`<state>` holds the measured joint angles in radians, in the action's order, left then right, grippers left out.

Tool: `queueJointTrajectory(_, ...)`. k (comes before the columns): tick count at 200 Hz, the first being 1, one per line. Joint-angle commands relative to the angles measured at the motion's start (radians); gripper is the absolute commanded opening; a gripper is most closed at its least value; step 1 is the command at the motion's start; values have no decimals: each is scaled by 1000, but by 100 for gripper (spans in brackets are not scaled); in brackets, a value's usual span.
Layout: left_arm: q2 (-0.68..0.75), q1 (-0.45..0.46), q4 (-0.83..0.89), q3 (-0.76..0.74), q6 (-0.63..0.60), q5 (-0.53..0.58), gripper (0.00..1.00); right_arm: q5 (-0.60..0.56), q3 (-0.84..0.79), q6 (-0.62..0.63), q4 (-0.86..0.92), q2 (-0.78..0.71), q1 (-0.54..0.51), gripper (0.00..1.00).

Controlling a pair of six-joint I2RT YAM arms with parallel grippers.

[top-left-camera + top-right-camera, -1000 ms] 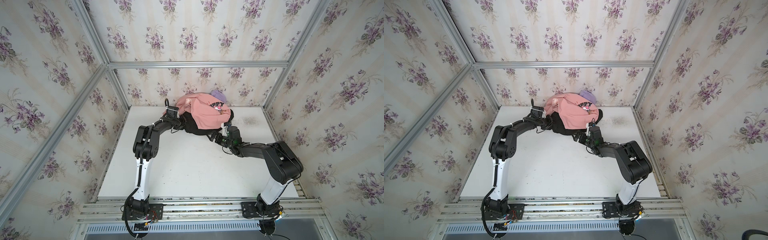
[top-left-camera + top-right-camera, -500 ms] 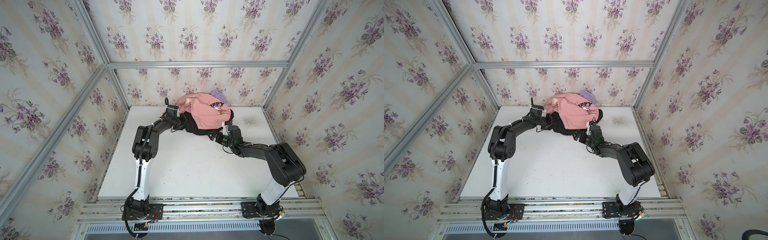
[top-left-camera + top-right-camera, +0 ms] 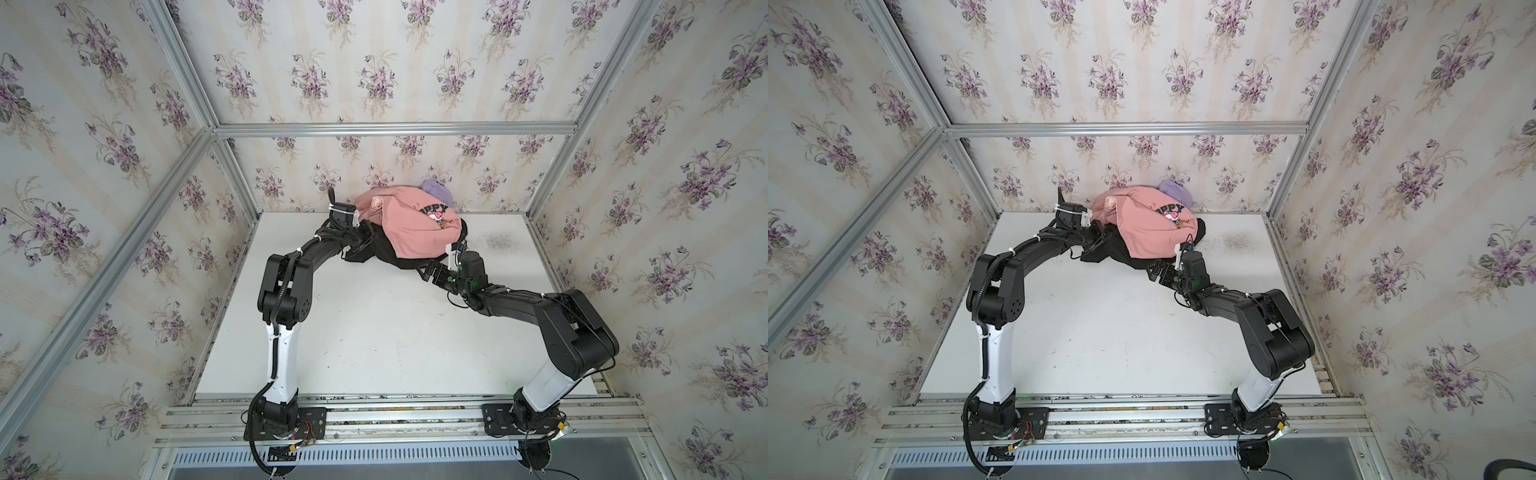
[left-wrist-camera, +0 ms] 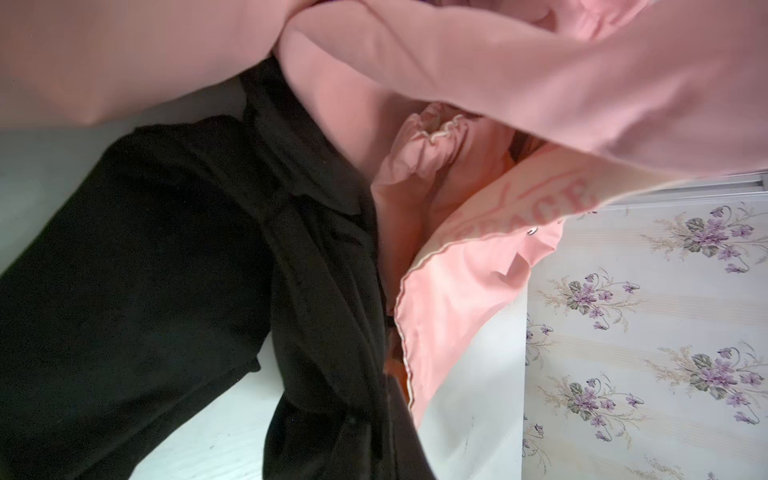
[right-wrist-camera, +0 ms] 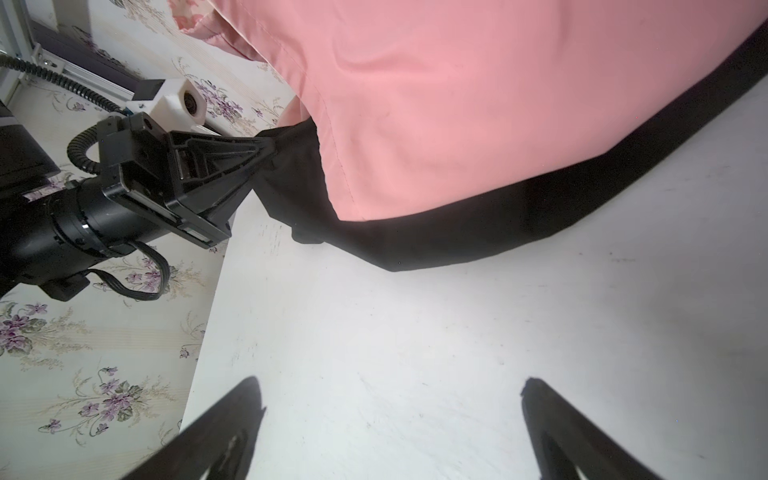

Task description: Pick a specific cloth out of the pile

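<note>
In both top views we note black cloth (image 3: 382,258) under pink sweatshirt (image 3: 415,232) at worktop's (image 3: 374,332) far edge, long axis left-right, left wrist, cloth beside pink folds, right wrist, left gripper (image 5: 270,145) jaws pinching its corner, right gripper (image 5: 390,399) jaws apart, empty

The cloth (image 5: 457,232) is looking like soft matt black fabric, the pink sweatshirt (image 5: 457,104) is showing a smooth faint sheen, and the white table (image 5: 415,353) is appearing matt and scuffed.

Black cloth (image 5: 457,237), pink printed sweatshirt (image 3: 411,232)
</note>
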<state>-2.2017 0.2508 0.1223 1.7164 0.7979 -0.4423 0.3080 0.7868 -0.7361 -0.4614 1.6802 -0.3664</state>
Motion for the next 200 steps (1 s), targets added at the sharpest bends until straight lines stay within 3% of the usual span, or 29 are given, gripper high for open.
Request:
queueJointTrajectory(1, 27, 5, -10, -3, 11, -17, 8, -14, -6, 9, -10, -20, -3, 100)
queueJointTrajectory(200, 128, 22, -9, 61, 38, -19, 7, -38, 4, 57, 76, -126, -3, 100)
